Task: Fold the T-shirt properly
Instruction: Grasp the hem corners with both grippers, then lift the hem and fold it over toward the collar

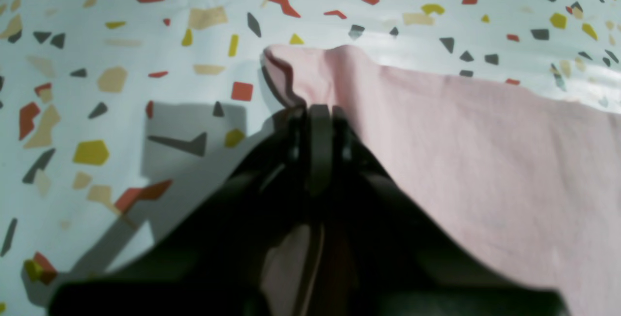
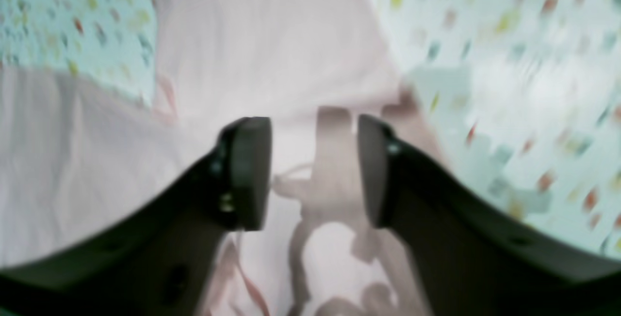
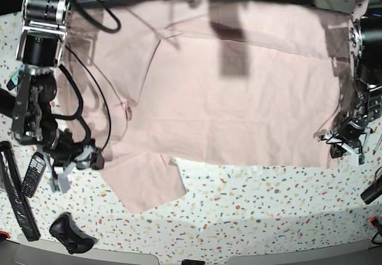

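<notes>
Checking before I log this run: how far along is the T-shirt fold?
Early. Done: the T-shirt lies spread on the terrazzo table, plain side up; the far side, with its sleeve, is folded in. In hand: the left gripper is shut on a bunched edge of the shirt; the right gripper hangs open over the cloth near a sleeve, holding nothing. Left: the near side with its sleeve, then the remaining body folds.

No readable text, label or number shows anywhere.

The left gripper [image 1: 318, 112] is clamped tight, while the right gripper's [image 2: 314, 170] fingers [image 2: 250, 170] stand apart.
</notes>
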Controlling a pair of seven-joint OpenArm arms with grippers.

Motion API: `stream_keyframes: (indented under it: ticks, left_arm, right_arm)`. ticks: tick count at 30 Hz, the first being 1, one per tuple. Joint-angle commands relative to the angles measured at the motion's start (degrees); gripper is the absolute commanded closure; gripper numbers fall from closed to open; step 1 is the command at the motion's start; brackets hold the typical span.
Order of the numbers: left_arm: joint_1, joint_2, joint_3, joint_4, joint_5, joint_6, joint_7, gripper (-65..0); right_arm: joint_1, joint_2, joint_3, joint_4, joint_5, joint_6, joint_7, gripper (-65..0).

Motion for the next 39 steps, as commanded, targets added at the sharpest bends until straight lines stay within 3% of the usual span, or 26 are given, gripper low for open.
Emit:
stream_keyframes:
  ticks: [1, 5, 10, 12, 15, 17, 22, 34, 36, 39]
  left_arm:
    - [-0.5, -0.33, 0.02, 0.15, 1.07, -0.85, 2.25, 0.0]
    - [-0.5, -0.35, 0.02, 0.15, 1.07, -0.85, 2.32, 0.0]
    - [-0.5, -0.35, 0.02, 0.15, 1.07, -0.85, 2.32, 0.0]
    - [-0.5, -0.35, 0.02, 0.15, 1.07, -0.85, 2.29, 0.0]
    - [-0.5, -0.35, 0.02, 0.15, 1.07, -0.85, 2.27, 0.0]
    - [-0.5, -0.35, 0.02, 0.15, 1.07, -0.85, 2.25, 0.0]
    - [-0.5, -0.35, 0.02, 0.15, 1.05, -0.83, 1.81, 0.0]
    - [-0.52, -0.35, 0.02, 0.15, 1.05, -0.85, 0.61, 0.0]
    - [-0.5, -0.35, 0.02, 0.15, 1.05, -0.85, 0.63, 0.0]
    - [-0.5, -0.33, 0.02, 0.15, 1.05, -0.85, 0.61, 0.0]
  right_arm:
    - [3.28, 0.81, 0.33, 0.28, 0.55, 0.26, 1.88, -34.7]
    - [10.71, 0.79, -2.03, -5.99, -0.13, 0.24, 2.01, -38.6]
    - [21.81, 0.48, -9.42, -21.31, -7.8, 0.13, 2.43, -38.5]
    - [25.55, 0.46, -11.89, -27.98, -10.14, -1.51, 3.98, -38.5]
    - [29.73, 0.46, -14.03, -37.18, -13.77, -6.6, 6.51, -38.5]
    - [31.54, 0.46, -14.73, -42.42, -15.76, -6.6, 8.44, -38.5]
    - [31.63, 0.48, -14.86, -49.13, -17.9, -6.58, 10.38, -38.3]
    - [26.69, -0.63, -14.86, -49.55, -17.92, -6.25, 10.86, -37.3]
    - [25.94, -0.66, -14.86, -49.55, -17.9, -6.23, 11.06, -34.2]
    - [25.35, -0.63, -14.86, -49.55, -18.01, -5.99, 10.99, -23.3]
